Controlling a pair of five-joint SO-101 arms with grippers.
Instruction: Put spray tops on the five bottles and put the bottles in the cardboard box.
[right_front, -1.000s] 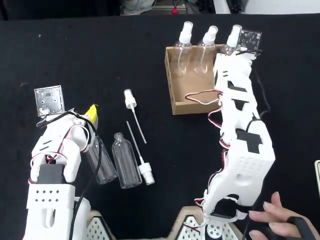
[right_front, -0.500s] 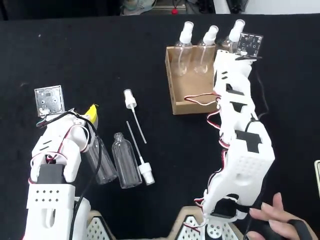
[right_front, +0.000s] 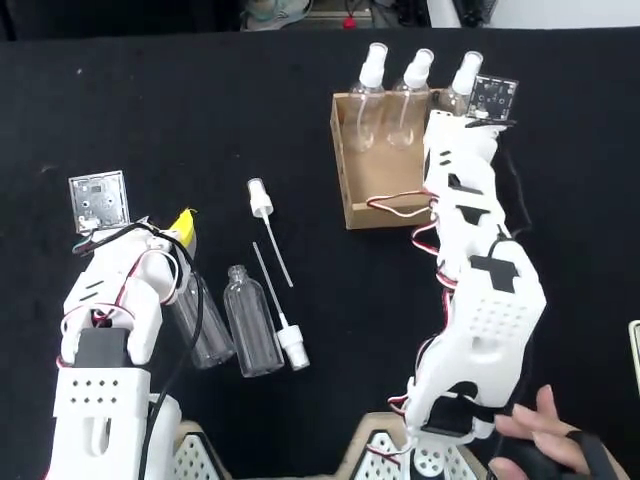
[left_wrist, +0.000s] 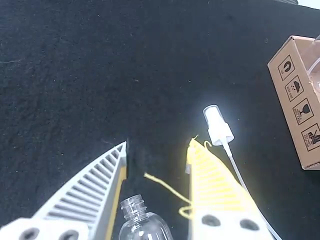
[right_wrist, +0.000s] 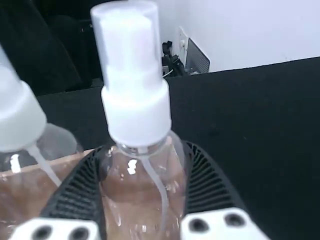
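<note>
Worktop (right_front: 150, 100) is showing black, white wall (right_wrist: 250, 30) behind; right gripper (right_wrist: 142, 150) is pinching a capped bottle (right_wrist: 135, 100) in the cardboard box (right_front: 338, 170) by the far edge, left gripper (left_wrist: 157, 145) is hanging part open above an uncapped bottle (left_wrist: 137, 222) front-left.

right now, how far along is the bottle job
Done: two capped bottles stand in the box. In hand: the right gripper holds a third capped bottle beside them. Left to do: two uncapped bottles lie on the table, one below the open left gripper, with two loose spray tops nearby. Roughly halfway.
</note>
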